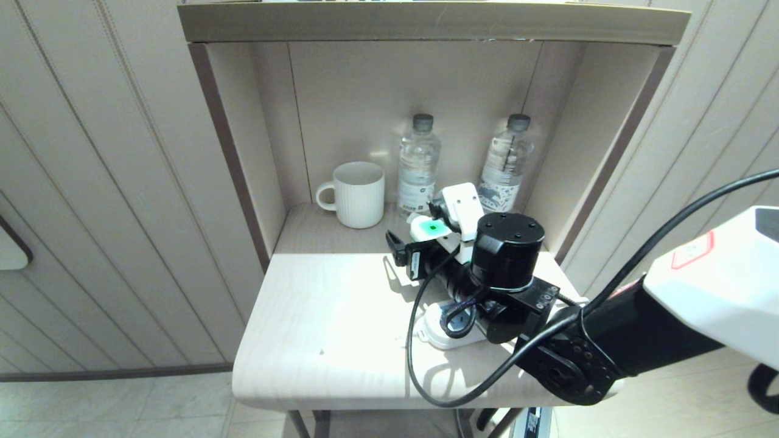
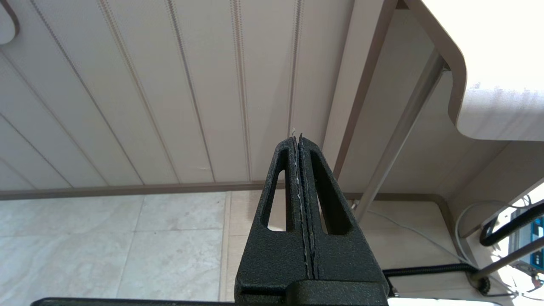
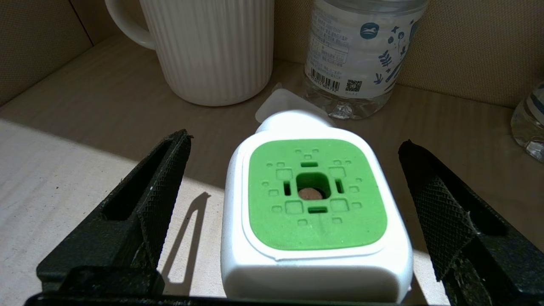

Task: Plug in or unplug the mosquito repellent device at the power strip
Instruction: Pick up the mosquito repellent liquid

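A pale wooden table point(image 1: 316, 316) stood against a panelled wall point(image 1: 97, 182), its back half recessed into an open niche point(image 1: 365, 91). The right arm point(image 1: 669, 316) reached in over the table's right side, its black wrist covering most of the power strip point(image 1: 435, 328), of which only a rounded white end showed on the tabletop under a loop of black cable point(image 1: 420, 340).

At the back of the niche stood two clear water bottles, one point(image 1: 419, 164) near the middle and one point(image 1: 508, 164) further right, with a ribbed white mug point(image 1: 358, 193) to their left, handle pointing left.

The right gripper point(image 3: 293, 212) was spread as wide as it went and held nothing. The mosquito repellent device point(image 3: 316, 212) sat squarely in the gap between the jaws, its green face turned up toward the wrist camera, with clear space on both sides; neither finger point(image 3: 157, 204) touched the white body. In the head view the device point(image 1: 432, 229) stood just ahead of the wrist, in front of the middle bottle and to the right of the mug. Its plug was not seated in the strip.

The left gripper point(image 2: 299, 144) hung low beside the table, away from the work, its two fingers pressed flat together on nothing, pointing toward the wall above a tiled floor point(image 2: 106, 242).
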